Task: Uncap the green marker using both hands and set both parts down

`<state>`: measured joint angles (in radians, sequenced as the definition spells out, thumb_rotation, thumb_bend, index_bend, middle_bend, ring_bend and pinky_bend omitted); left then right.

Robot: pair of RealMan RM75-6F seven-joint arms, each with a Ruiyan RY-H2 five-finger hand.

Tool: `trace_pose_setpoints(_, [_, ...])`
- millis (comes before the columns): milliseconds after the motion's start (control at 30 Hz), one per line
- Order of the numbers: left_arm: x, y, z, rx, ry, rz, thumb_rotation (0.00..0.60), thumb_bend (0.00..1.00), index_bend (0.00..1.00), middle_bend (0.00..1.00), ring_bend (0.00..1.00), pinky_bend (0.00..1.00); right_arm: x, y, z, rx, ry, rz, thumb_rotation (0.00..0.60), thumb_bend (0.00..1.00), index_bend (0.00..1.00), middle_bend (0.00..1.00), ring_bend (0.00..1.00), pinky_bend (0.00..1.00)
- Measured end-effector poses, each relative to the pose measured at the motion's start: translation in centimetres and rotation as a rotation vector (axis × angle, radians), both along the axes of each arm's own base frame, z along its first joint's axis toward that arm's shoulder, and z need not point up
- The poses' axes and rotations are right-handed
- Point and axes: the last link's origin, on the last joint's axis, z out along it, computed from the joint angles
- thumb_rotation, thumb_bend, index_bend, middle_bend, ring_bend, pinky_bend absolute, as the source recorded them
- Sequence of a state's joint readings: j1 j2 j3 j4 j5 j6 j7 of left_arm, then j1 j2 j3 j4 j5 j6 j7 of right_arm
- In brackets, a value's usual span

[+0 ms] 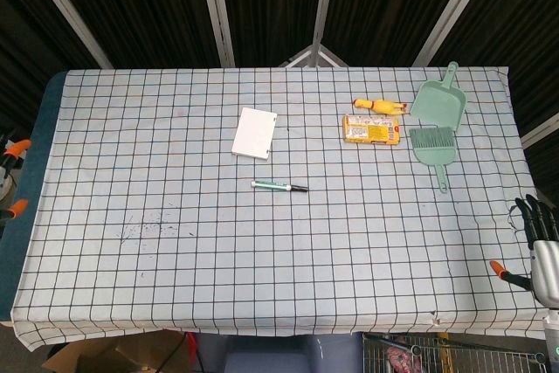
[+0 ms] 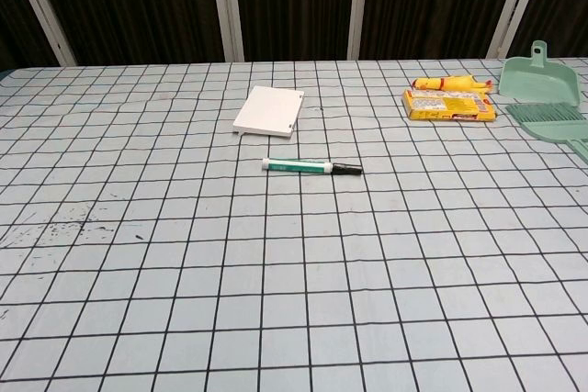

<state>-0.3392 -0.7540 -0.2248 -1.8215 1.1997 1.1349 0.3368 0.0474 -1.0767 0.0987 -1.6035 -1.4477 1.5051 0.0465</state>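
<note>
1. Dark slatted wall w/ white bars behind a table [image 1: 105, 242] covered in a pale cloth w/ black grid lines; dark specks on the cloth toward its front left.
2. Far right corner: green dustpan [image 1: 439, 100], w/ a matching brush [image 1: 434, 148] just in front of it, handle pointing toward the robot.
3. White flat box [image 1: 254, 133] lies near the middle, toward the back.
4. Yellow snack packet [image 1: 371, 129] left of the brush; yellow rubber chicken [image 1: 379, 107] just behind the packet.
5. Right hand [image 1: 540, 246] at the table's front right edge, off the cloth, dark fingers apart & straight, holding nothing.
6. Left hand: only orange bits at the far left edge; state can't tell.
7. Green marker [image 1: 279, 186] lies flat mid-table, just in front of the box, cap on, dark end pointing right, well apart from both hands.
</note>
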Motion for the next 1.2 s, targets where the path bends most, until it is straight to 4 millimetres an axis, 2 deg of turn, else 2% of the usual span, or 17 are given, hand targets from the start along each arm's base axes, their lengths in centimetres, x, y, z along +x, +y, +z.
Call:
trace_pose_setpoints(100, [1.6, 2.9, -0.3, 0.005, 0.084, -0.043, 0.6, 0.29, 0.18, 0.02, 0.0, 0.0, 0.2, 0.0, -0.2, 0.003, 0.012, -0.002, 0.6, 0.05, 0.0, 0.0, 0.0, 0.0])
trace_pose_setpoints(200, [3.1, 5.9, -1.6, 0.016, 0.134, -0.092, 0.6, 0.29, 0.19, 0.02, 0.0, 0.0, 0.3, -0.1, -0.3, 0.005, 0.02, -0.007, 0.6, 0.05, 0.0, 0.0, 0.0, 0.0])
trace_pose_setpoints(467, [6.3, 13.3, -8.1, 0.001, 0.132, -0.147, 0.6, 0.29, 0.21, 0.03, 0.0, 0.0, 0.3, -0.2, -0.7, 0.01, 0.055, -0.038, 0.6, 0.05, 0.0, 0.0, 0.0, 0.0])
trace_pose_setpoints(567, [7.7, 15.1, -9.8, -0.014, 0.168, -0.136, 0.6, 0.29, 0.21, 0.03, 0.0, 0.0, 0.1, -0.5, -1.1, 0.022, 0.07, -0.055, 0.6, 0.05, 0.0, 0.0, 0.0, 0.0])
trace_pose_setpoints(867, [11.4, 18.4, -13.9, -0.076, 0.249, -0.02, 0.6, 0.3, 0.25, 0.02, 0.0, 0.0, -0.2, -1.4, -2.1, 0.056, 0.108, -0.108, 0.6, 0.05, 0.0, 0.0, 0.0, 0.0])
trace_pose_setpoints(1200, [15.0, 18.6, -20.3, -0.274, 0.103, 0.24, 0.6, 0.3, 0.26, 0.03, 0.0, 0.0, -0.4, -2.5, -2.9, 0.073, 0.133, -0.138, 0.6, 0.05, 0.0, 0.0, 0.0, 0.0])
